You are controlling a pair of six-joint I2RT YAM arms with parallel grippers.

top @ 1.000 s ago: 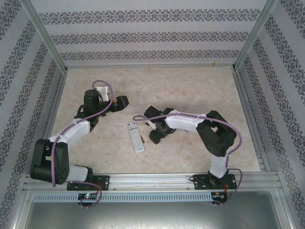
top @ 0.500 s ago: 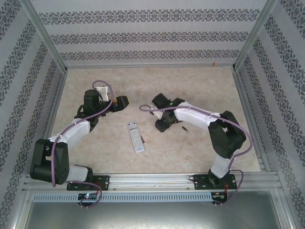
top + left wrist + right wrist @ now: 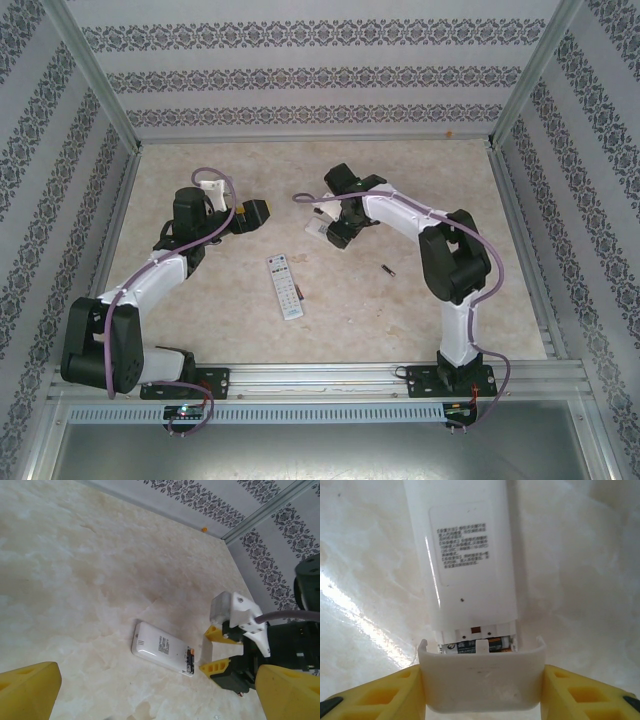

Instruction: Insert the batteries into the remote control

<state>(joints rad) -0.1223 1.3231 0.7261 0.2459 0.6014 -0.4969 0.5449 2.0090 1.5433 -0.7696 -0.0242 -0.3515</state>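
A white remote control (image 3: 470, 555) lies back up, its battery bay open at the near end, with batteries (image 3: 485, 645) in the bay. My right gripper (image 3: 482, 685) is shut on a white battery cover (image 3: 482, 680), whose edge sits against the open bay. In the left wrist view the same remote control (image 3: 159, 647) shows the batteries (image 3: 190, 658) at its end, just in front of the right gripper (image 3: 216, 651). From above, the right gripper (image 3: 336, 234) is at this remote control (image 3: 317, 228). My left gripper (image 3: 252, 215) hovers wide open to its left, its fingers (image 3: 30, 690) holding nothing.
A second white remote (image 3: 284, 287) lies buttons up nearer the arm bases. One loose battery (image 3: 388, 270) rests on the marble tabletop (image 3: 420, 190) to the right. Patterned walls and metal frame posts close in the table on three sides.
My right arm has swung from beside the near, buttons-up remote back to the far remote, and its jaws have narrowed. The left arm has barely moved.
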